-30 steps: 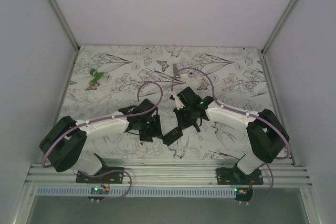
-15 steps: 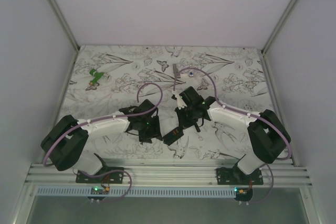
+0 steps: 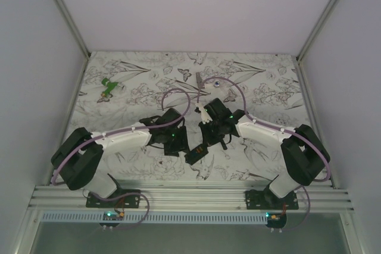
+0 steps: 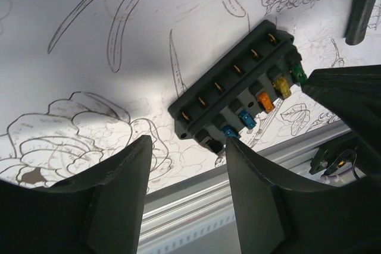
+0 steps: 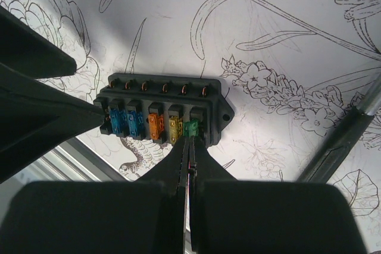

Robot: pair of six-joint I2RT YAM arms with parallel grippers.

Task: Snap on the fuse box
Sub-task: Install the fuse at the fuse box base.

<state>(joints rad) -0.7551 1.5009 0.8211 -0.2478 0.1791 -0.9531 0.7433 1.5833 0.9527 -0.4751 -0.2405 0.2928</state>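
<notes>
fuse box [image 3: 196, 154]: lying flat on the flower-print desk [image 3: 268, 81], near the front edge, about centre.
left jaws: spread wide, hovering above it.
right jaws: closed, tips at the green fuse [image 5: 190, 128].

No writing, number or brand mark can be read in any view. The coloured fuses [image 5: 156, 127] in the fuse box [image 5: 164, 90] are too blurred to show a rating. The table [image 3: 143, 87] bears only line drawings of flowers and butterflies, without lettering.
</notes>
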